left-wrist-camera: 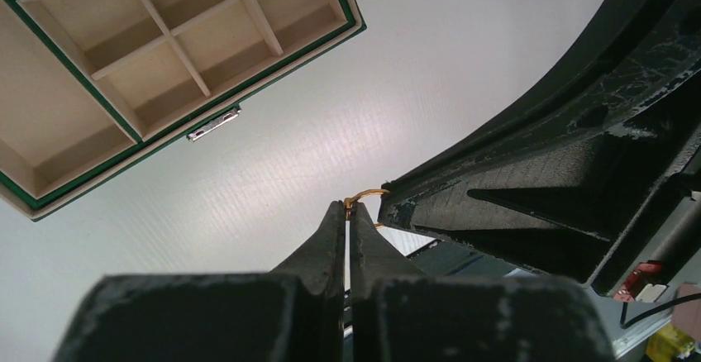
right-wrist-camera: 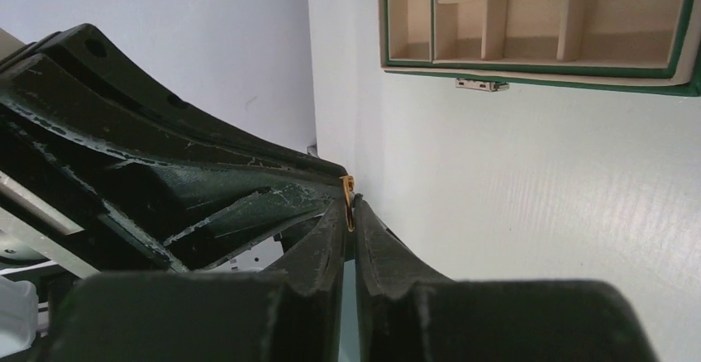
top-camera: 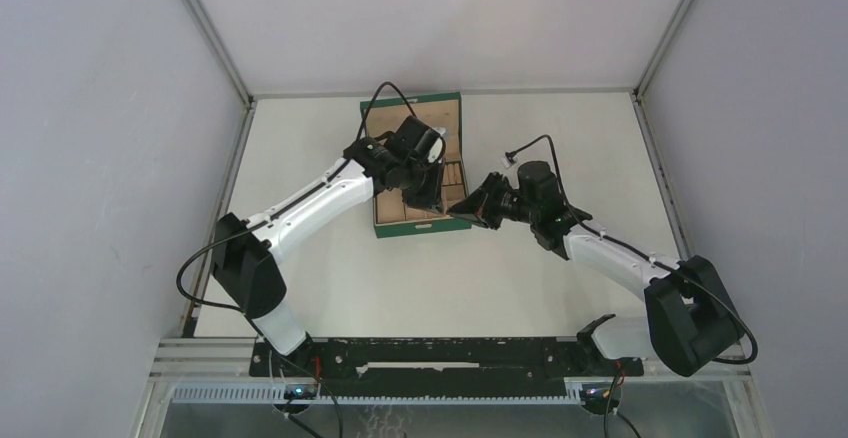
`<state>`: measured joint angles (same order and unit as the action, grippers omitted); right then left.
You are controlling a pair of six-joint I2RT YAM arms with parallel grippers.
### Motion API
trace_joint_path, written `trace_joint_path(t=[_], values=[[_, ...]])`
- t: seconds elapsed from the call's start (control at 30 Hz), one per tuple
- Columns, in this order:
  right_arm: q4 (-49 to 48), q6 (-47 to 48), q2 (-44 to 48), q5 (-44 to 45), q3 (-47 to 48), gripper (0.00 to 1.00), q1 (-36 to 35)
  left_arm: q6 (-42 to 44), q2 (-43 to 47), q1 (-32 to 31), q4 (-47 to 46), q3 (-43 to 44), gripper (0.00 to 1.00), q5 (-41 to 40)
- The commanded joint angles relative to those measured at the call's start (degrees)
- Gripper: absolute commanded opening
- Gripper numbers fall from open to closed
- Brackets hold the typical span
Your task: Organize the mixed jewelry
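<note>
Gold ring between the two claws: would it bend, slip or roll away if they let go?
The gold ring looks thin as wire, so probably light and easily bent. The left gripper and right gripper pinch just its rim, so it may slip. Round, it could roll on the table.

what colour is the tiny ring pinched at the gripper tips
Gold. The ring shows best in the left wrist view.
</note>
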<state>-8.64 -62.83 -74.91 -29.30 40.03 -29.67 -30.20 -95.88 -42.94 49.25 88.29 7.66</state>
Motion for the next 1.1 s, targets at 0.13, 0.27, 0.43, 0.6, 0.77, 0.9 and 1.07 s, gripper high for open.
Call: trace_joint_path(t=[0.13, 0.27, 0.43, 0.6, 0.77, 0.9, 1.07], values=[[-3.86, -1.36, -0.31, -0.46, 0.18, 0.0, -0.39, 0.13, 3.23, 0.4, 0.02, 3.58, 0.02, 0.73], [-4.75, -1.48, -0.2, -1.08, 0.14, 0.0, -0.19, 0.35, 5.11, 0.8, -0.39, 3.67, 0.55, 1.45], [-4.56, 0.25, 1.23, -2.67, 0.16, 0.0, 1.99, 1.92, 9.56, 1.94, -1.3, 3.23, 0.85, 5.26], [-7.23, 3.96, 2.03, -10.89, 0.14, 0.0, 6.32, 0.35, 16.24, 6.32, -7.12, -1.11, 1.0, 13.37], [-16.64, 4.23, 2.31, -23.3, 0.14, 0.0, 8.66, -8.55, 24.97, 13.1, -23.46, -11.57, 1.0, 24.18], [-27.21, -2.52, 1.73, -29.45, 0.14, 0.0, 9.07, -13.15, 27.49, 15.67, -32.12, -15.1, 1.0, 33.71], [-35.83, -7.19, 2.34, -31.2, 0.2, 0.0, 8.51, -17.28, 27.63, 15.97, -38.61, -16.7, 1.0, 39.13]])
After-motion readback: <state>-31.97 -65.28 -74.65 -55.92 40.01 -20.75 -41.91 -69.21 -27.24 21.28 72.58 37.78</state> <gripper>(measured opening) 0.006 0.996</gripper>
